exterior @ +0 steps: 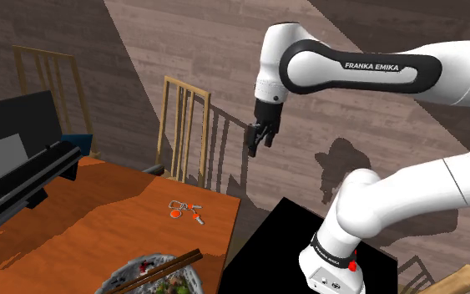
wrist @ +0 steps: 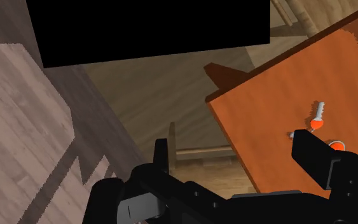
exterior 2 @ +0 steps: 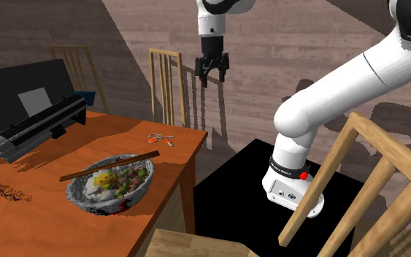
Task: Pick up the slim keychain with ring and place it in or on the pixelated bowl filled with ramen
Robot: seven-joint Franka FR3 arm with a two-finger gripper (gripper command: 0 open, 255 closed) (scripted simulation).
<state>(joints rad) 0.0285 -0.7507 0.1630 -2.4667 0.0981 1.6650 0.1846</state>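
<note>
The bowl (exterior: 116, 278) of ramen runs off the shoulder view's bottom edge, so its near side is lost. Seen from the wrist, the keychain (wrist: 319, 116) lies half behind one finger (wrist: 314, 156) of the gripper (wrist: 231, 146). From the second exterior view its ring is too small to make out.

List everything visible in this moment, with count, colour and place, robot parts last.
keychain: one, orange tag with silver keys, on the table near its far corner
bowl: one, grey-white pixelated, filled with ramen, on the table's near part
chopsticks: apparently a pair, brown, lying across the bowl
table: one, orange-brown wood, beside the stand
long device: one, black, on the table at the shoulder view's left
chairs: at least three, light wood, two behind the table, one near the stand
stand: one, black box, on the floor
arm: one, white with dark joints, on the stand
gripper: one, black, open, raised, apart from the keychain
</note>
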